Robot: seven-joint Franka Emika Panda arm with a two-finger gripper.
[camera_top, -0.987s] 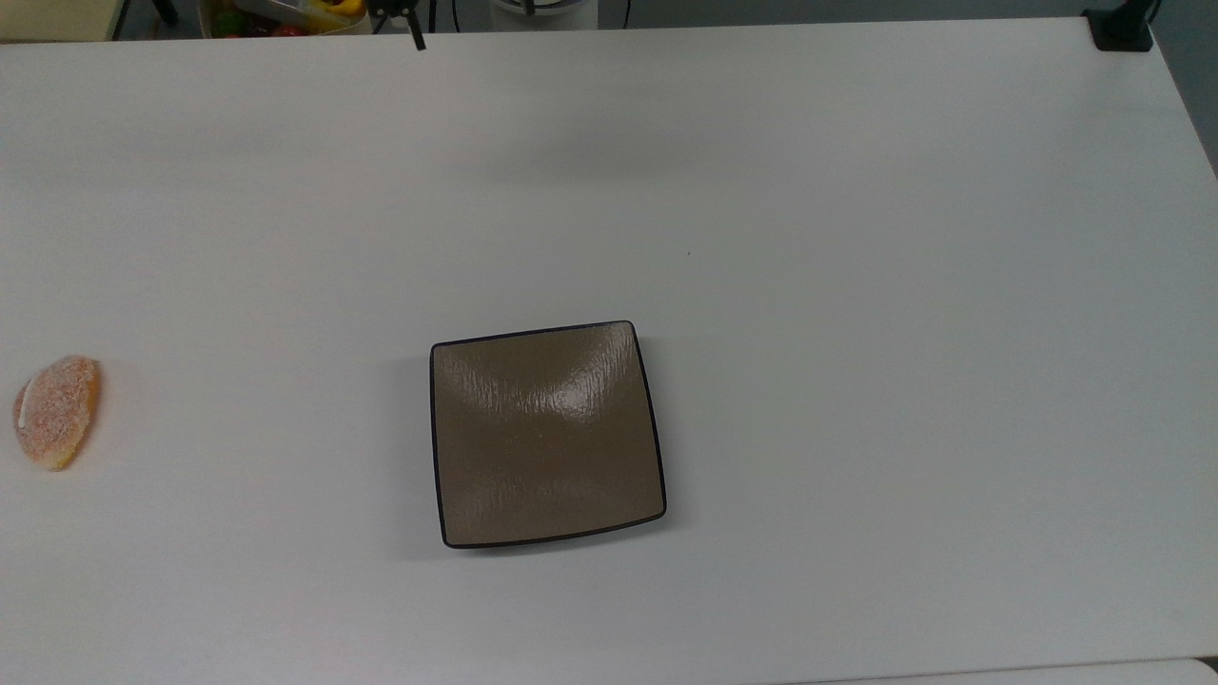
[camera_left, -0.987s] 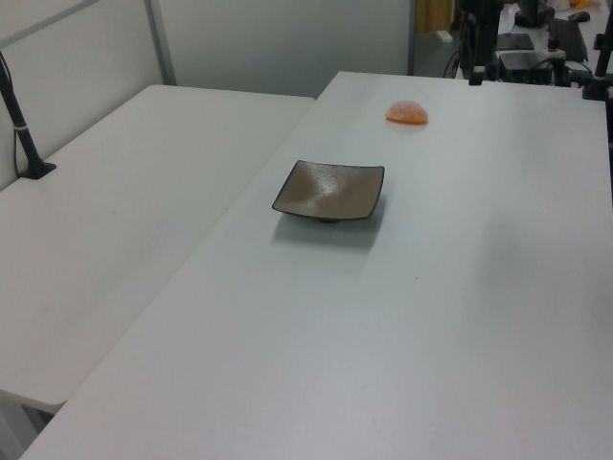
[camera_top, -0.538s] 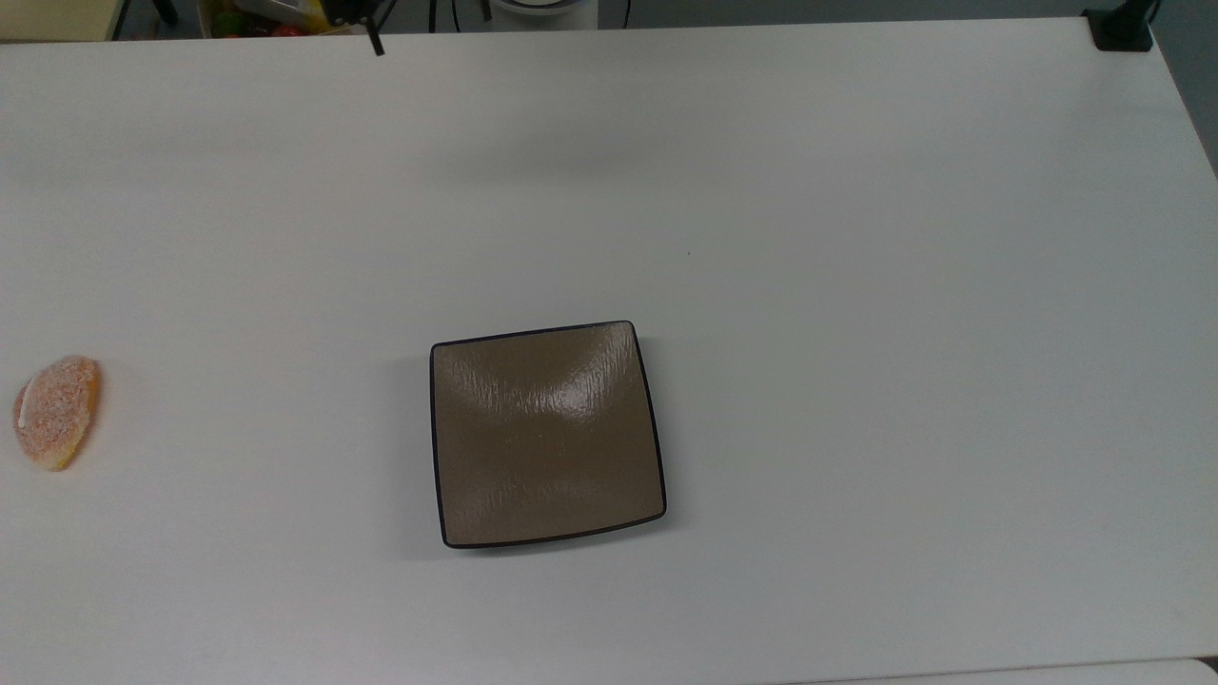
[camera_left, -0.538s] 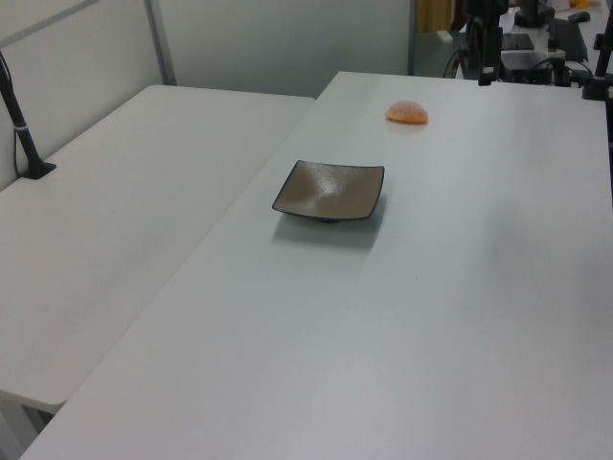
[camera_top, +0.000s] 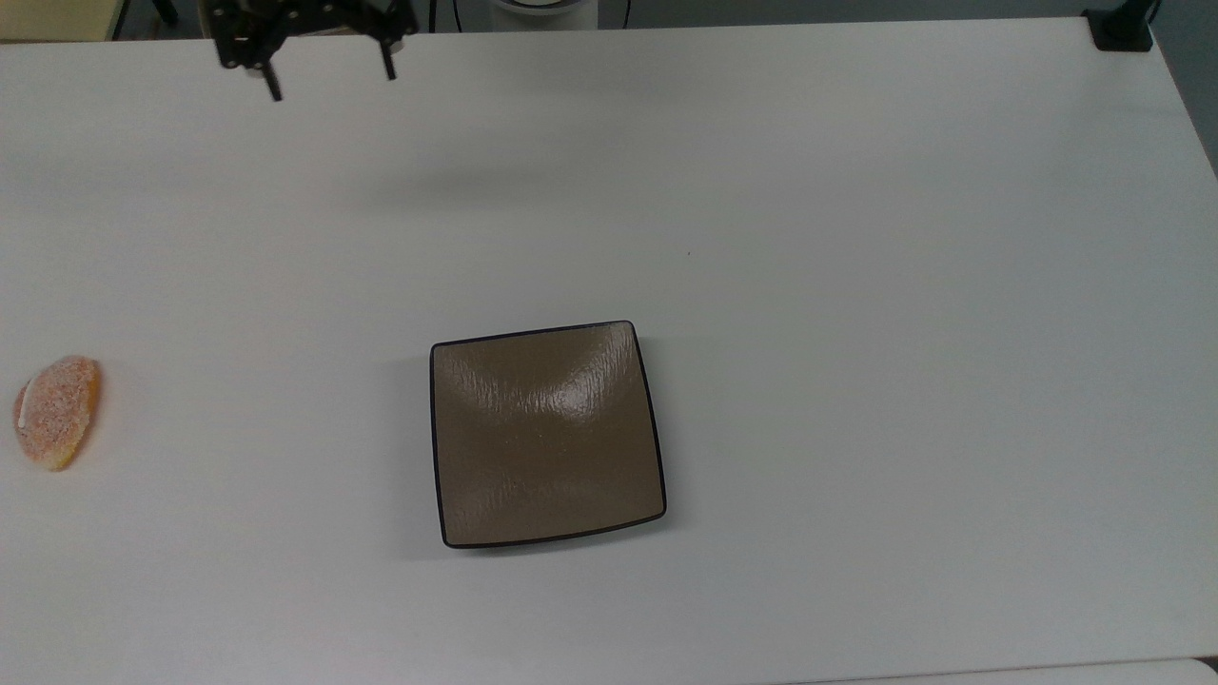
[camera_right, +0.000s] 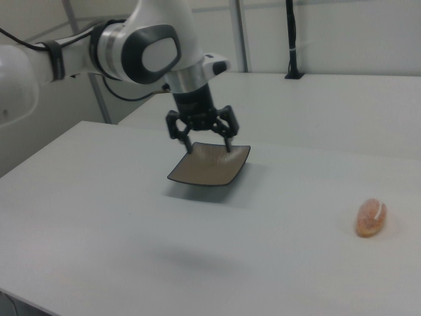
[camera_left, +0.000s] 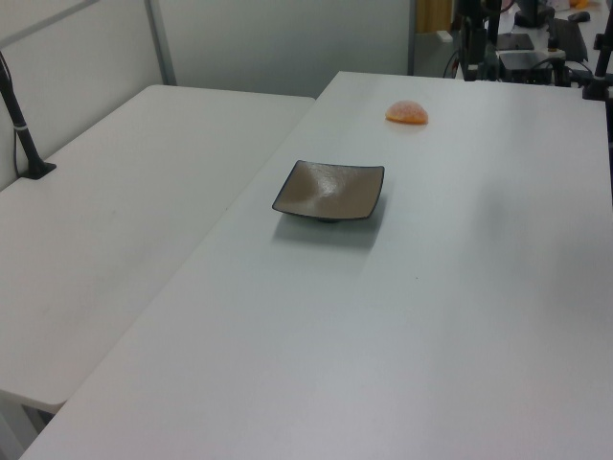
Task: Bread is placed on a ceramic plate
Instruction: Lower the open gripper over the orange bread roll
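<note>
The bread [camera_top: 55, 412], a small orange-pink sugary bun, lies on the white table at the top view's far left edge; it also shows as the bread [camera_left: 407, 113] and the bread [camera_right: 371, 218]. The brown square ceramic plate [camera_top: 547, 433] with a black rim sits bare near the table's middle, seen too as the plate [camera_left: 330, 189] and the plate [camera_right: 210, 166]. My gripper [camera_top: 331, 81] hangs open and holds nothing, above the table's far edge in the top view, well apart from both. In the right view the gripper [camera_right: 208, 146] hovers in the air with its fingers pointing down.
A black clamp post [camera_top: 1123, 29] stands at the table's far right corner in the top view. A second white table [camera_left: 144, 192] adjoins on the left view's left, with a black post [camera_left: 24, 134]. Dark equipment [camera_left: 536, 38] sits beyond the far end.
My gripper has come in over the table's far edge and shifted toward the top view's left; both fingers now show there. Bread and plate have not moved.
</note>
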